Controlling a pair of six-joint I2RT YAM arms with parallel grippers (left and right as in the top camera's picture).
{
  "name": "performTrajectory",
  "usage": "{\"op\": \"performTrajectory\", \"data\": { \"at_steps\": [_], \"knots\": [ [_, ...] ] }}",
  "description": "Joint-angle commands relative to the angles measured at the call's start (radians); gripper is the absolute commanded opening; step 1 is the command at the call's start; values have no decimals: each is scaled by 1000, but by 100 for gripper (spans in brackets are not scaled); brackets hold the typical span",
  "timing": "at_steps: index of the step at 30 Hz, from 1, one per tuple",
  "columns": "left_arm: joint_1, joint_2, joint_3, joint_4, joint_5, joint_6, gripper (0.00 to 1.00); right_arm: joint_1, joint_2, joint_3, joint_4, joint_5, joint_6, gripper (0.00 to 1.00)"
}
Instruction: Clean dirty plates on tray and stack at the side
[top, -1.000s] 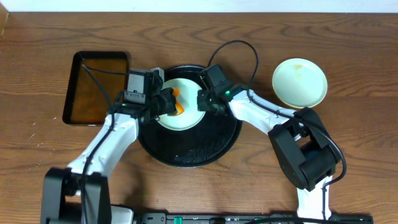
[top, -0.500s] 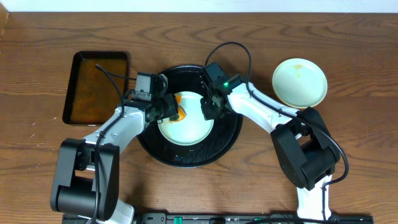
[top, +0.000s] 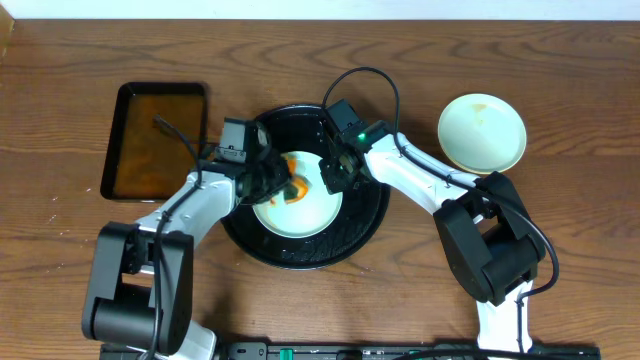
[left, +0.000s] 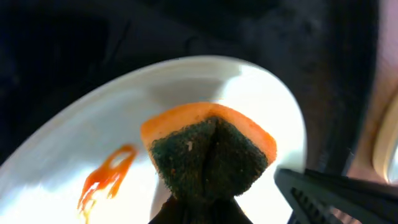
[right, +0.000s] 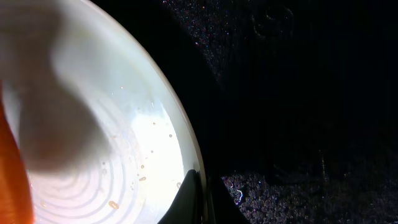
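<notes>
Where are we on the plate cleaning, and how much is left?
Done: one pale round plate sits off to the right of the round black tray, though a faint orange mark shows on it. In hand: the left hand holds an orange-and-green sponge on the pale plate on the tray, the right hand pinching its rim. Left: an orange sauce smear, then stacking.

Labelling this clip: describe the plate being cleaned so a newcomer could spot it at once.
Find the round black tray mid-table; the plate lies inside it. Unlike the other plate on bare wood at right, it carries an orange smear and a sponge.
</notes>
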Motion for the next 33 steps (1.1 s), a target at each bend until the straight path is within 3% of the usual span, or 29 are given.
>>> {"op": "performTrajectory", "data": {
  "at_steps": [1, 9, 21, 27, 33],
  "knots": [
    [-52, 2, -2, -19, -136, -161, 8, 19, 29, 6, -2, 15, -22, 1],
    [-152, 2, -1, -18, -317, -159, 8, 19, 29, 6, -2, 18, -22, 1],
    [-102, 2, -2, -27, -331, -121, 8, 19, 29, 6, -5, 18, -22, 1],
    [-60, 2, -2, -137, -330, -119, 8, 19, 29, 6, -5, 18, -22, 1],
    [-54, 3, -2, -244, -294, -18, 9, 19, 29, 6, -5, 18, -22, 1]
  ]
}}
